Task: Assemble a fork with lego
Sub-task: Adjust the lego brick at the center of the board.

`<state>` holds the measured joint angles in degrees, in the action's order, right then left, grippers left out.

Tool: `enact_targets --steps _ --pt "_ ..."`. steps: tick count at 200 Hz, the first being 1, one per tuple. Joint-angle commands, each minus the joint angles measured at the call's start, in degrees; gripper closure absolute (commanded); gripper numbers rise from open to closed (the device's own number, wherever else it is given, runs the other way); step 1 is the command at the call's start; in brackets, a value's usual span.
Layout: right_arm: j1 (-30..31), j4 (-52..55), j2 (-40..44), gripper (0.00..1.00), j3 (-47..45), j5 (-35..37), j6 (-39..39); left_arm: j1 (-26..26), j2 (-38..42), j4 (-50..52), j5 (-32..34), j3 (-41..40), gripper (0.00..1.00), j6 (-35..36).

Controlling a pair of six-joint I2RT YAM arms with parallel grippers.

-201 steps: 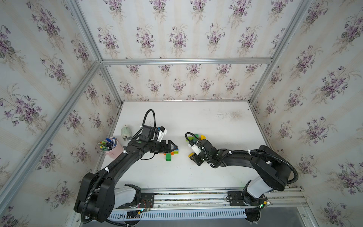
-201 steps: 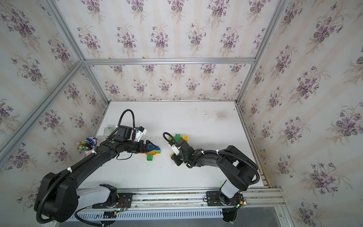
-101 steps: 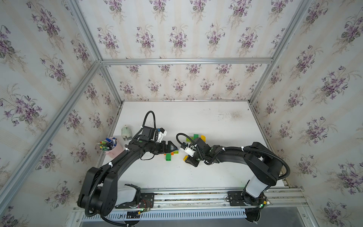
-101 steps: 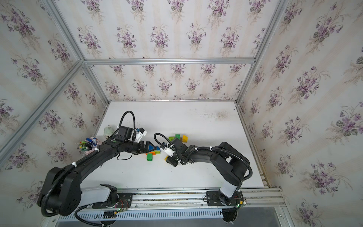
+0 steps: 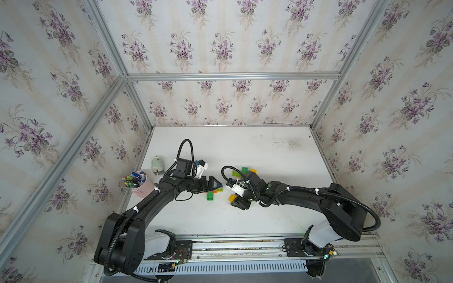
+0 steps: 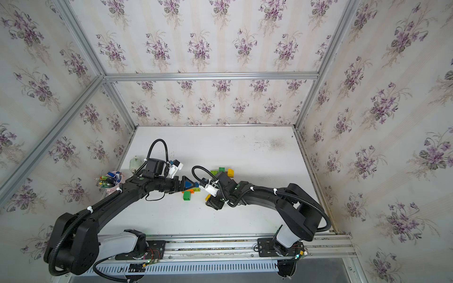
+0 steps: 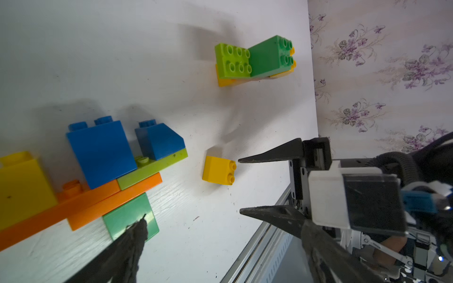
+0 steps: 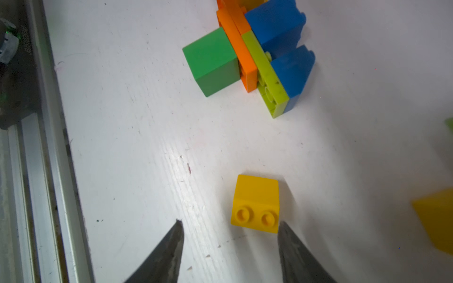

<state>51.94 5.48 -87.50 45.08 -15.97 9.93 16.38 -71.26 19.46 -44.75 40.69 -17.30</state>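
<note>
On the white counter [image 5: 245, 152], at about 9 o'clock of the scene, the left end effector [image 5: 217, 184] stands spread wide over the joined lego [image 7: 103, 171]: long orange plates, a lime plate, two blue bricks, a yellow block and a dark green cube. Toward 6 o'clock a small yellow brick [image 8: 256, 203] lies on its side, two studs facing the right end effector [image 8: 229, 235], whose tips are parted and empty. At 12 o'clock sits a lime-green-yellow cluster [image 7: 255, 60].
</note>
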Motion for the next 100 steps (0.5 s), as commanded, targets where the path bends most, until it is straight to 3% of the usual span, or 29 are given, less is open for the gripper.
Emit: enact_targets --steps 1,16,53,100 --pt "-0.73 2.35 3.28 0.40 -1.18 -1.34 -2.03 3.33 1.51 -1.01 3.11 1.25 0.00 5.52" --pt "-1.72 2.64 5.62 0.40 -2.23 -1.58 -4.93 6.64 2.59 0.47 6.74 3.03 0.00 10.39" --pt "-4.64 3.57 12.65 0.39 -5.44 -2.16 -12.92 8.97 2.55 3.62 7.23 7.09 0.00 22.05" --pt "-15.33 5.23 25.19 0.36 -11.24 -7.79 -22.84 9.62 -4.30 16.88 4.57 16.50 0.02 41.38"
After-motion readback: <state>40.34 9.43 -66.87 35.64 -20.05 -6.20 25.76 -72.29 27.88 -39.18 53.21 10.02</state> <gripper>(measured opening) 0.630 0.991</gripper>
